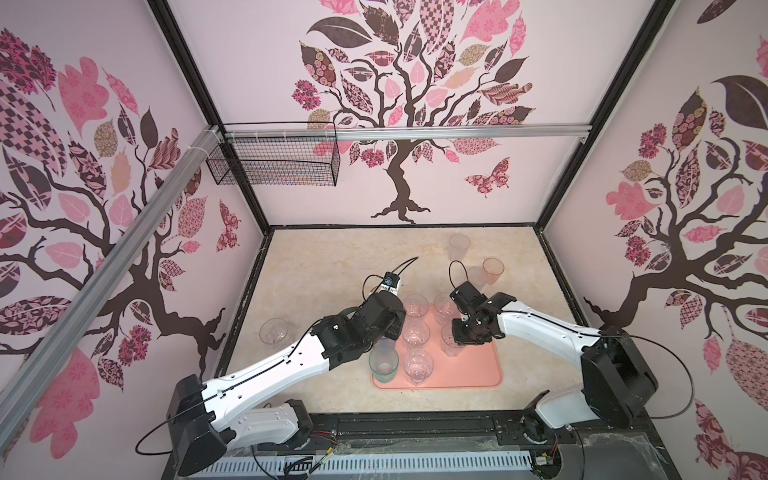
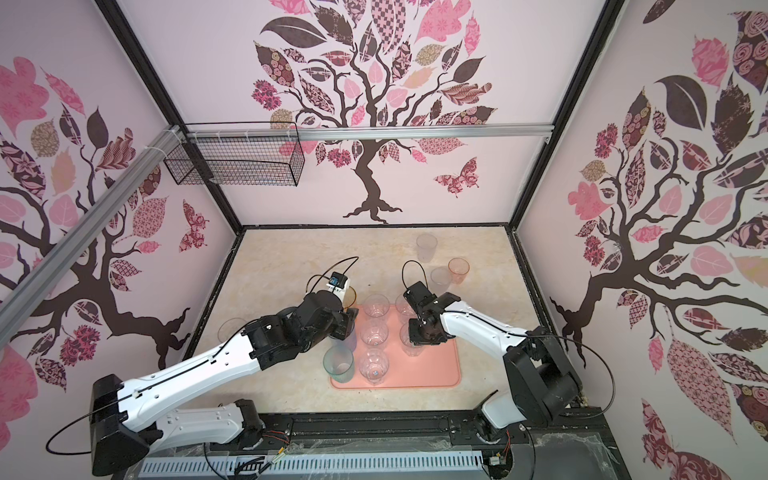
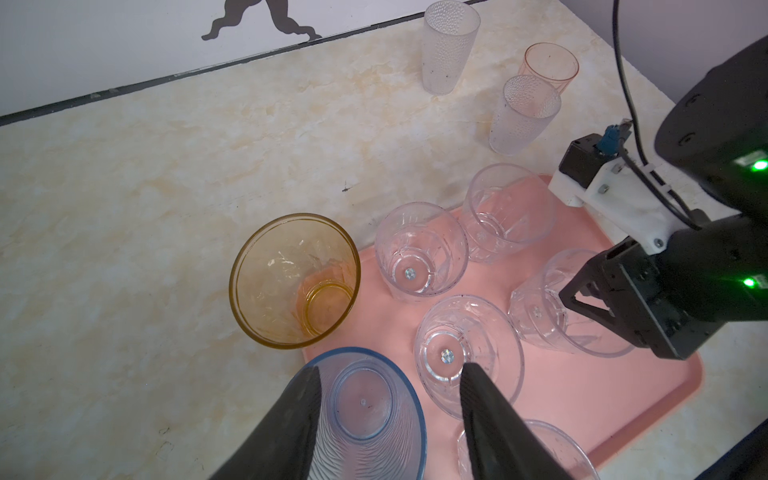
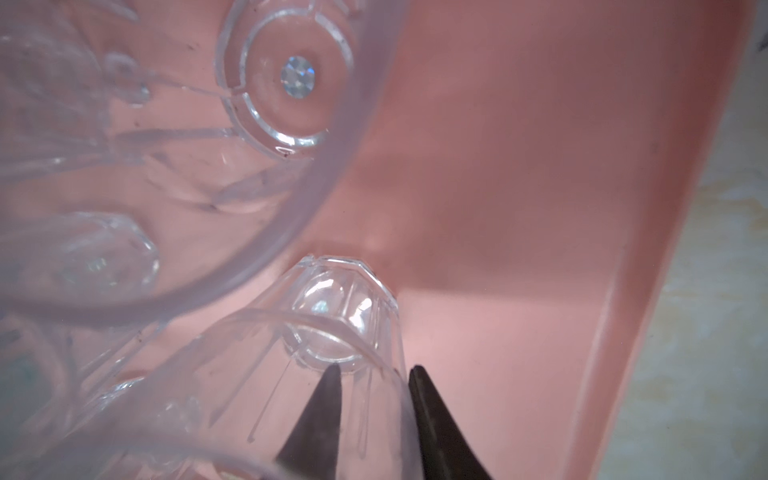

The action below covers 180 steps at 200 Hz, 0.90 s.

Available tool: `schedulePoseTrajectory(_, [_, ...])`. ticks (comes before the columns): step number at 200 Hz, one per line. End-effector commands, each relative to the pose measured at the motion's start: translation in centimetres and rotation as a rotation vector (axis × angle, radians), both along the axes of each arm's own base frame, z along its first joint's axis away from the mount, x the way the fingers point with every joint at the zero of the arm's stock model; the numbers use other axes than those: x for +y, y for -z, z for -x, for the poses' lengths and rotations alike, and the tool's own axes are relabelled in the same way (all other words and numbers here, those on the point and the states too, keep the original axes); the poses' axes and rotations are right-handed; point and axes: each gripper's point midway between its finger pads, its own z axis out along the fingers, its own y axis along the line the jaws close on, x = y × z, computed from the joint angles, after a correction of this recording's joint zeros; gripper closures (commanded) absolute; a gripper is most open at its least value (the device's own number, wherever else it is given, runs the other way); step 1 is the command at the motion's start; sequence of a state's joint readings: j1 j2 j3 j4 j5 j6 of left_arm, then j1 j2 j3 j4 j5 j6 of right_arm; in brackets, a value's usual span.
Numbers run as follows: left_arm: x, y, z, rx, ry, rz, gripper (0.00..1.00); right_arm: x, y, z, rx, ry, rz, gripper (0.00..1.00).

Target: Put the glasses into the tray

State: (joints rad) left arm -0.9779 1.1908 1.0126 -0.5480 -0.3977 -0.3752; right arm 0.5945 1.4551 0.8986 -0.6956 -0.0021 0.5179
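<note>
salmon-pink tray on the worktop carries several clear glasses; a frosted glass stands well off it. left gripper fingers are parted above a blue-grey glass at the tray's edge, not clamping. right gripper fingers sit slightly parted either side of a clear glass wall, which stands on the tray.
</note>
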Motion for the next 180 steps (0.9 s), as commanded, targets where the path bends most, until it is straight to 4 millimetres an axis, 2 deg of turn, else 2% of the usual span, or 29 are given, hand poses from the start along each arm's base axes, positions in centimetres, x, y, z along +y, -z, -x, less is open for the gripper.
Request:
schedulePoseTrajectory(1, [-0.3,1.0,0.1,0.014,0.003,0.000,0.43,0.7,-1.4,-0.5,-0.017,0.001,-0.029,0.69])
schedulePoseTrajectory(68, [0.1,1.1,0.3,0.012,-0.004,0.004,0.43,1.7,-1.2,-2.2,-0.033,-0.007,-0.022,0.71])
schedulePoseTrajectory(119, [0.5,0.9,0.1,-0.001,-0.019,-0.014,0.43,1.4,-1.8,-1.9,-0.035,-0.012,-0.018,0.70])
schedulePoseTrajectory(150, [1.5,0.0,-0.2,-0.040,-0.026,-0.063,0.40,1.5,-4.2,-1.7,-0.060,-0.046,-0.043,0.60])
schedulePoseTrajectory(180, [4.5,-1.3,-1.3,-0.076,-0.091,-0.153,0.32,1.4,-7.8,-2.0,-0.118,-0.101,-0.041,0.48])
